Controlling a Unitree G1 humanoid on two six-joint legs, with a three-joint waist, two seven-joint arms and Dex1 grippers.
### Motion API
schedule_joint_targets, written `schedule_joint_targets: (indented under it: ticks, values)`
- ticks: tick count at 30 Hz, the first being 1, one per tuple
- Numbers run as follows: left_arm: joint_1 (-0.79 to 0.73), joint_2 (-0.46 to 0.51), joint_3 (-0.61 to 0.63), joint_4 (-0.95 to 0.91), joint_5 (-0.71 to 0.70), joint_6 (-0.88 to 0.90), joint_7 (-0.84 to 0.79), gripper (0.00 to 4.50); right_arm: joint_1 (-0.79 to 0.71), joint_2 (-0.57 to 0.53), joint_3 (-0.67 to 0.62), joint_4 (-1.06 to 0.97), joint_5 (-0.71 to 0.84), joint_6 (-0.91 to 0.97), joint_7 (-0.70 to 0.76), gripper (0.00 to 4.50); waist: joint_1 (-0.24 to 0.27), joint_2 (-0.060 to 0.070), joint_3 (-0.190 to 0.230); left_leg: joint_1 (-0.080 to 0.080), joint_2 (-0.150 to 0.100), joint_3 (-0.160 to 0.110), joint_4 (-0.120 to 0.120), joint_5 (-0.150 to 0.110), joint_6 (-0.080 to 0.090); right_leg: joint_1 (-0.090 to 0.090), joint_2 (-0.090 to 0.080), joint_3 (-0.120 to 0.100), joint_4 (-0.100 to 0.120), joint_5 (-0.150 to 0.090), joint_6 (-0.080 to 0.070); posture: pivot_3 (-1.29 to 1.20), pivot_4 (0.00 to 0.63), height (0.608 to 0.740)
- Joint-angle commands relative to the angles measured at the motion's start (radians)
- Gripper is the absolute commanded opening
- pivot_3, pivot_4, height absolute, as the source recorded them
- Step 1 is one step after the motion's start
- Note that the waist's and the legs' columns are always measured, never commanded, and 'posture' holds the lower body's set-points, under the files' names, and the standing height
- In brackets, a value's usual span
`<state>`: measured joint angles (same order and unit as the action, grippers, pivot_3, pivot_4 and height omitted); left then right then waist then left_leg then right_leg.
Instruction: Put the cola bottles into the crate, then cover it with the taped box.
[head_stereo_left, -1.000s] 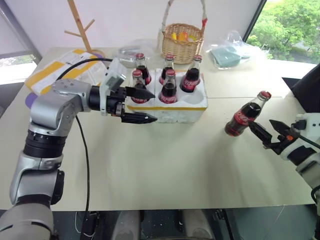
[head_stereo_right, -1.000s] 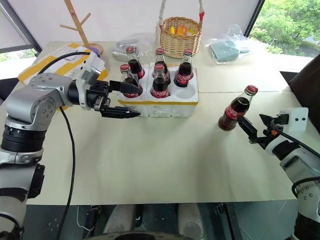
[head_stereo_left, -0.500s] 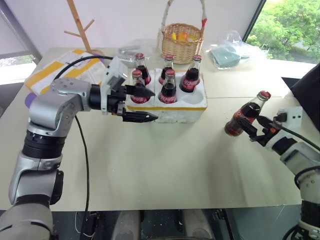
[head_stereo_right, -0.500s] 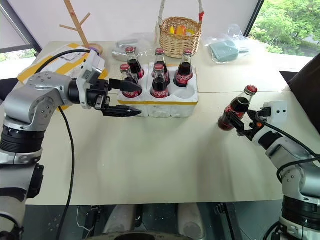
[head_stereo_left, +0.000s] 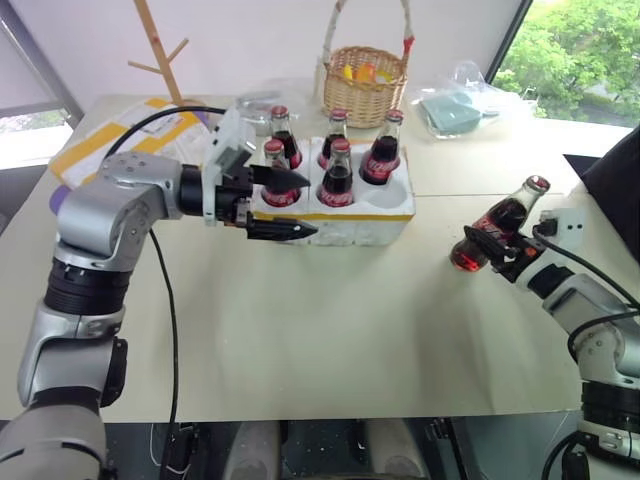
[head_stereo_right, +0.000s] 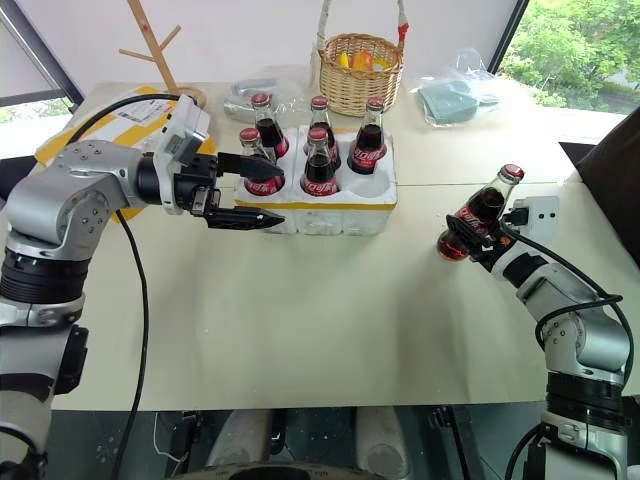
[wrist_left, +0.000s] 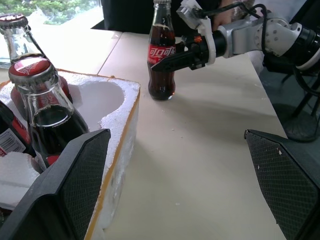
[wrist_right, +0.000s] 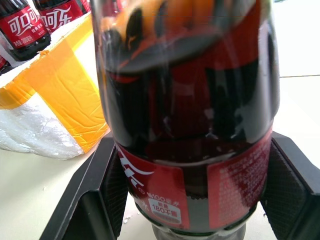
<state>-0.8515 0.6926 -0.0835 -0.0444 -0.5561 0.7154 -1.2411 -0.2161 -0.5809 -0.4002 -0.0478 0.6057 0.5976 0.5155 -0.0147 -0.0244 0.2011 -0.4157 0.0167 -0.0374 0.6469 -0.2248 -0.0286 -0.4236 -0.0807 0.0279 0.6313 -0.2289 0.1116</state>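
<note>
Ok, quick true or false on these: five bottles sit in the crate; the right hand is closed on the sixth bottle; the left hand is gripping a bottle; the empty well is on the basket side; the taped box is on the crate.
1. Five cola bottles sit in the crate: true.
2. The right hand is closed on the sixth bottle: true.
3. The left hand grips a bottle: false, open, holding nothing.
4. The empty well is on the basket side: false, front row, nearest the right hand.
5. The taped box covers the crate: false, it lies behind the left arm.
</note>
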Motion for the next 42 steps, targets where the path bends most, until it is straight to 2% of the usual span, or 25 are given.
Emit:
schedule_joint_targets:
  ticks: [1, 4, 10, 13, 17, 21, 25, 35, 37, 38, 39, 42]
  values:
    - [-0.018, 0.002, 0.018, -0.026, -0.007, -0.011, 0.004, 4.5, -0.012, -0.021, -0.037, -0.1, 0.039, 0.0, 0.011, 2.82, 0.0, 0.0, 0.0, 0.0, 0.0, 0.0, 0.0, 0.0, 0.0, 0.0, 0.0, 0.0, 0.0, 0.0, 0.0, 0.0, 0.15, 0.739]
    - [-0.011, 0.002, 0.02, -0.026, -0.007, -0.011, 0.011, 4.5, -0.058, -0.041, -0.049, -0.154, 0.064, 0.022, 0.002, 2.82, -0.002, 0.003, 0.002, 0.0, 0.0, 0.0, 0.0, 0.0, 0.0, 0.0, 0.0, 0.0, 0.0, 0.0, 0.0, 0.0, 0.15, 0.739]
    - [0.0, 0.003, 0.027, -0.029, -0.005, -0.012, 0.024, 4.5, -0.256, -0.064, -0.01, -0.223, 0.118, 0.09, -0.033, 2.82, -0.008, 0.008, 0.005, 0.0, 0.0, 0.001, 0.0, 0.0, 0.0, -0.001, 0.0, 0.0, 0.001, 0.0, 0.0, 0.0, 0.15, 0.739]
    - [0.007, 0.004, 0.03, -0.031, -0.006, -0.015, 0.032, 4.5, -0.355, -0.036, 0.033, -0.214, 0.13, 0.114, -0.046, 2.82, -0.004, 0.008, 0.005, 0.0, 0.0, 0.0, -0.001, 0.0, 0.0, -0.002, 0.0, 0.0, 0.001, 0.0, 0.0, 0.0, 0.15, 0.739]
    - [0.025, 0.002, 0.038, -0.047, -0.005, -0.021, 0.052, 4.5, -0.464, 0.046, 0.159, -0.155, 0.074, 0.089, -0.055, 2.82, -0.004, 0.008, 0.005, -0.002, 0.0, 0.0, -0.001, 0.0, 0.0, -0.002, 0.0, 0.0, 0.001, 0.0, 0.0, 0.0, 0.15, 0.739]
    - [0.038, 0.006, 0.05, -0.064, -0.01, -0.017, 0.069, 4.5, -0.495, 0.097, 0.236, -0.072, 0.016, 0.049, -0.041, 2.82, 0.0, 0.008, 0.005, -0.003, 0.0, 0.0, 0.0, 0.0, 0.0, -0.003, 0.0, 0.0, 0.0, 0.0, 0.0, 0.0, 0.15, 0.739]
    - [0.049, 0.013, 0.066, -0.08, -0.014, -0.009, 0.087, 4.5, -0.49, 0.102, 0.297, -0.02, -0.046, 0.019, -0.003, 2.82, 0.002, 0.008, 0.005, -0.005, 0.0, 0.0, 0.0, 0.0, 0.0, -0.004, 0.0, 0.0, 0.0, 0.0, 0.0, 0.0, 0.15, 0.739]
    - [0.074, 0.029, 0.081, -0.107, -0.026, 0.001, 0.109, 4.5, -0.47, 0.092, 0.314, 0.015, -0.082, 0.036, 0.064, 2.82, -0.004, 0.008, 0.005, -0.007, 0.0, 0.0, 0.0, 0.0, 0.0, -0.007, 0.0, 0.0, 0.001, 0.0, 0.0, 0.0, 0.15, 0.739]
    - [0.073, 0.027, 0.079, -0.109, -0.026, 0.0, 0.112, 4.5, -0.463, 0.093, 0.33, 0.028, -0.089, 0.047, 0.085, 3.9, -0.004, 0.008, 0.005, -0.007, 0.0, 0.0, 0.0, 0.0, 0.0, -0.007, 0.0, 0.0, 0.001, 0.0, 0.0, 0.0, 0.15, 0.739]
    - [0.072, 0.026, 0.077, -0.106, -0.025, -0.002, 0.112, 4.5, -0.464, 0.096, 0.333, 0.037, -0.09, 0.053, 0.093, 4.26, -0.004, 0.008, 0.005, -0.007, 0.0, 0.0, 0.0, 0.0, 0.0, -0.007, 0.0, 0.0, 0.001, 0.0, 0.0, 0.0, 0.15, 0.739]
    - [0.071, 0.025, 0.075, -0.104, -0.023, -0.004, 0.112, 4.5, -0.465, 0.1, 0.335, 0.043, -0.091, 0.056, 0.098, 4.39, -0.004, 0.008, 0.005, -0.007, 0.0, 0.0, 0.0, 0.0, 0.0, -0.007, 0.0, 0.0, 0.001, 0.0, 0.0, 0.0, 0.15, 0.739]
    - [0.071, 0.022, 0.069, -0.102, -0.019, -0.01, 0.113, 4.5, -0.466, 0.106, 0.342, 0.053, -0.107, 0.047, 0.102, 4.39, -0.004, 0.008, 0.005, -0.007, 0.0, 0.0, 0.0, 0.0, 0.0, -0.007, 0.0, 0.0, 0.001, 0.0, 0.0, 0.0, 0.15, 0.739]
